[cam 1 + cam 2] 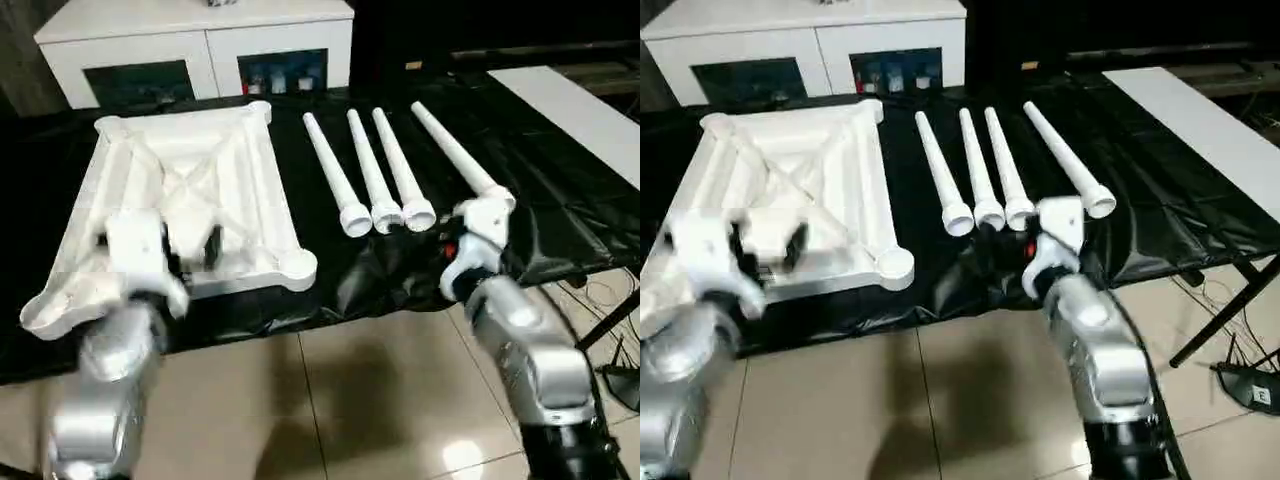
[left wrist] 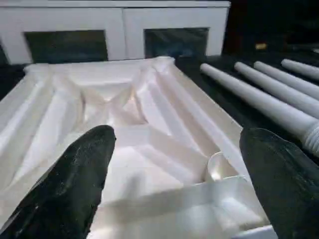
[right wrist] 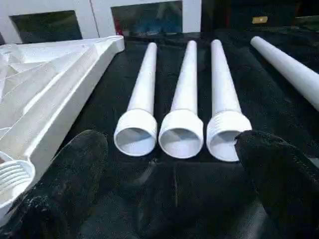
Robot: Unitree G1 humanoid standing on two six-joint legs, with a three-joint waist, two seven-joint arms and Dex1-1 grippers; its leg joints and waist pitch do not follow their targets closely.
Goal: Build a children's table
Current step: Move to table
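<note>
Both tools gape empty: left tool over the tabletop, right tool facing three legs.

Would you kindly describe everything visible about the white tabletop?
The tabletop is a white rectangular piece that looks like plastic, lying upside down on the black sheet, left of the four legs. Its underside shows raised ribs crossing diagonally and round threaded sockets at the corners, all without legs. The open left pincer hovers over its near edge; contact cannot be judged.
</note>
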